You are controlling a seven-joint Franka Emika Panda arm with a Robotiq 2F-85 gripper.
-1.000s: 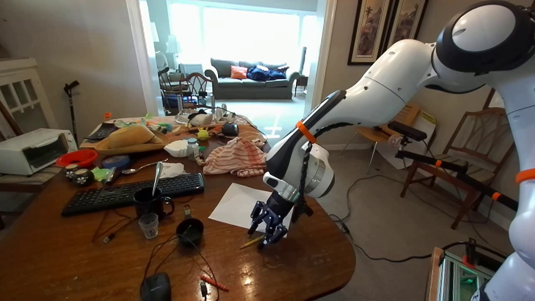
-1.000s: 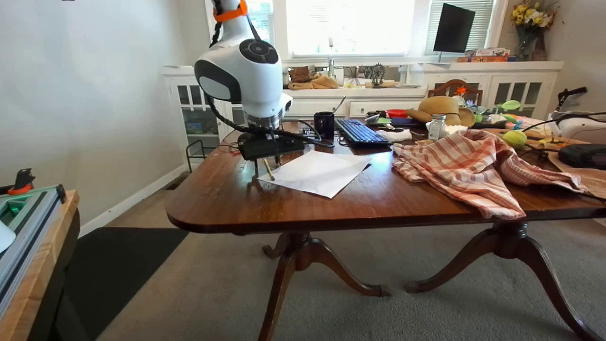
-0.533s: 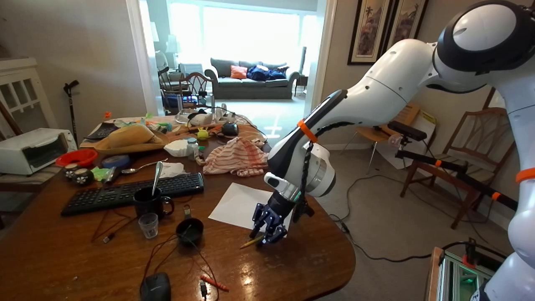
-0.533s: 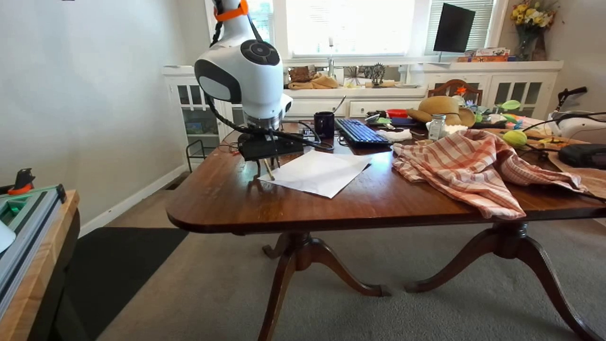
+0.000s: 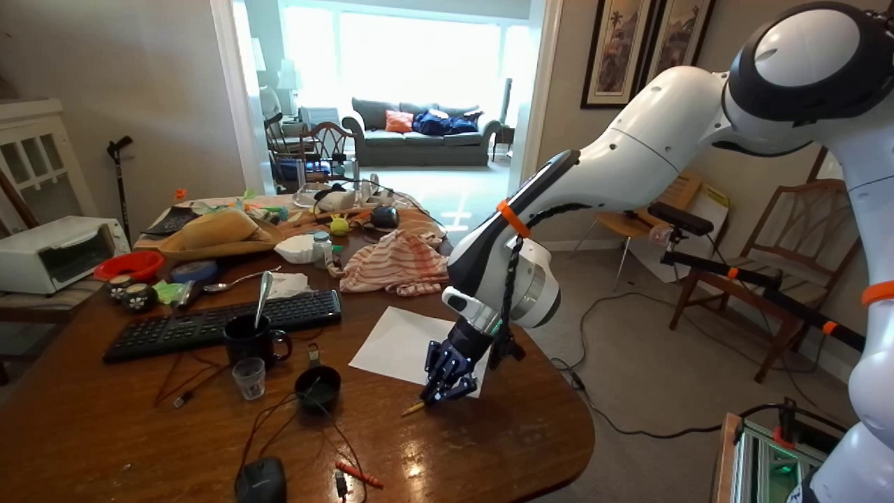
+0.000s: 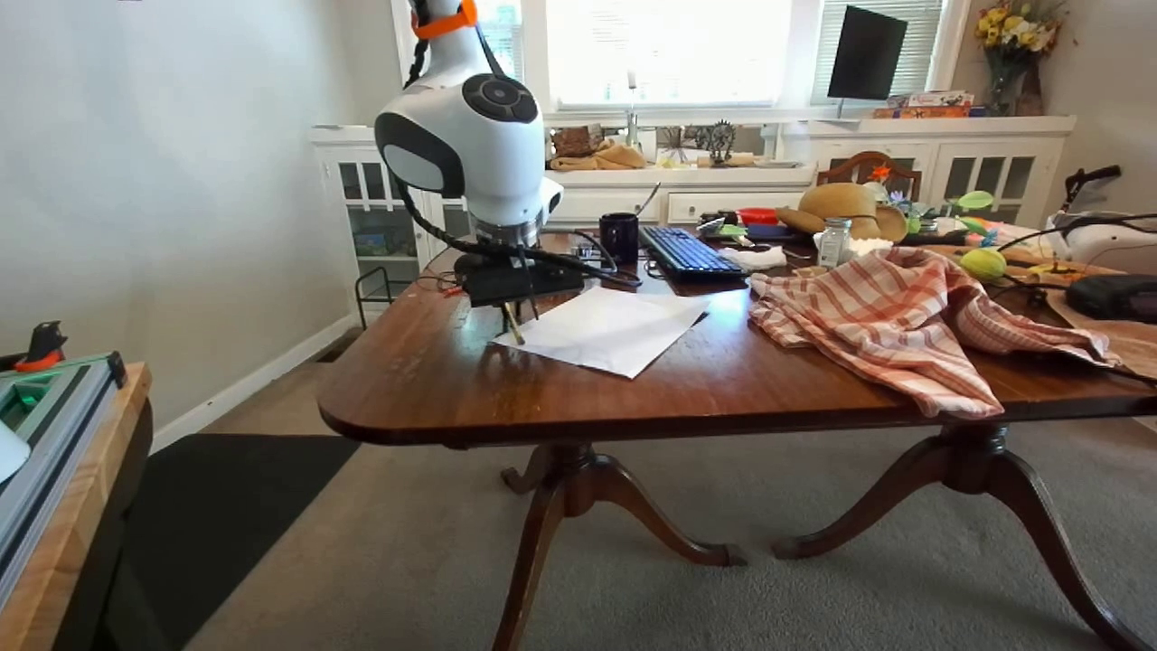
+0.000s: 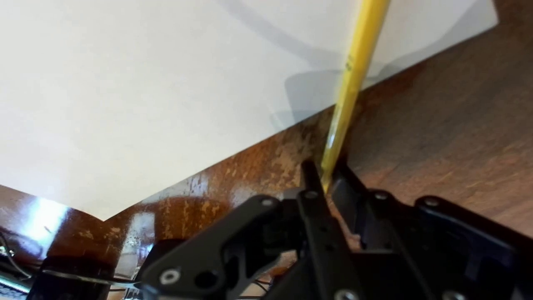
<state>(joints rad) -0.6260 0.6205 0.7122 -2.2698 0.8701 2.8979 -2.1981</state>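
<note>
Yellow pencil [image 7: 354,79] gripped by black fingers [image 7: 316,212] at the edge of white paper [image 7: 166,91].
The fingers are closed on the shaft, which bears a small dark mark, too blurred to read; one end reaches over the sheet, the sharpened end over bare wood. The table [image 5: 489,447] is glossy reddish-brown, its finish worn to pale flecks beside the paper, and stands on curved pedestal legs [image 6: 578,493] over grey carpet [image 6: 723,524]. Beyond, a white-framed doorway [image 5: 241,105] gives onto a grey sofa [image 5: 422,143] beneath a bright window [image 5: 419,59].
</note>
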